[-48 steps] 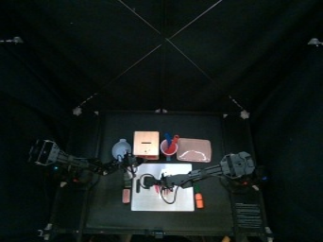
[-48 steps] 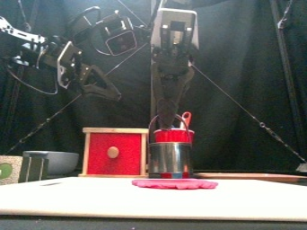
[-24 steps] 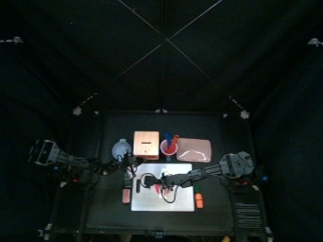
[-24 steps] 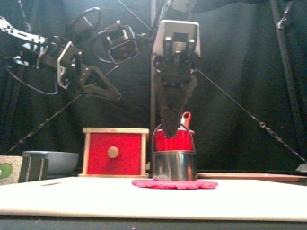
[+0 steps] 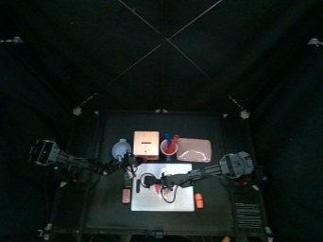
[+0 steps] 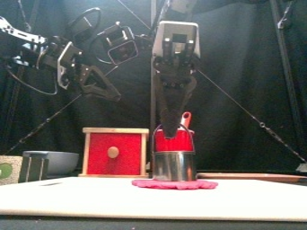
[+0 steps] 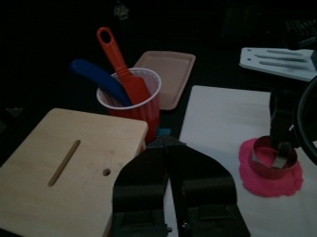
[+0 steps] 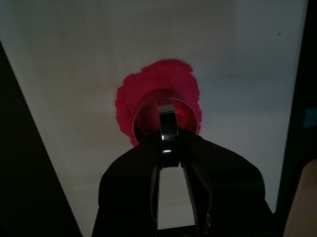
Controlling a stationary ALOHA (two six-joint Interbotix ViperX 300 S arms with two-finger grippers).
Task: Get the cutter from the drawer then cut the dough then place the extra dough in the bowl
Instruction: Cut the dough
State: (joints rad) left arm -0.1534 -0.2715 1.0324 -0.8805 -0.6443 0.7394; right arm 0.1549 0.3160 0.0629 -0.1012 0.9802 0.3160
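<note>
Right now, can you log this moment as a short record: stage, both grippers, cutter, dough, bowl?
stage: cutter set on the dough, extra dough not yet moved
right gripper: shut on the cutter's wire handle, from above
cutter: upright on the dough
dough: flat on the white board, its rim showing around the cutter
left gripper: shut, empty, held above the table
bowl: left of the wooden box, contents not visible

white board [image 6: 72, 199] front bare, open | behind cutter [image 6: 175, 164]: red cup [image 6: 177, 142], wooden box [image 6: 115, 153] block | right pincer [image 8: 170, 130] overhead
</note>
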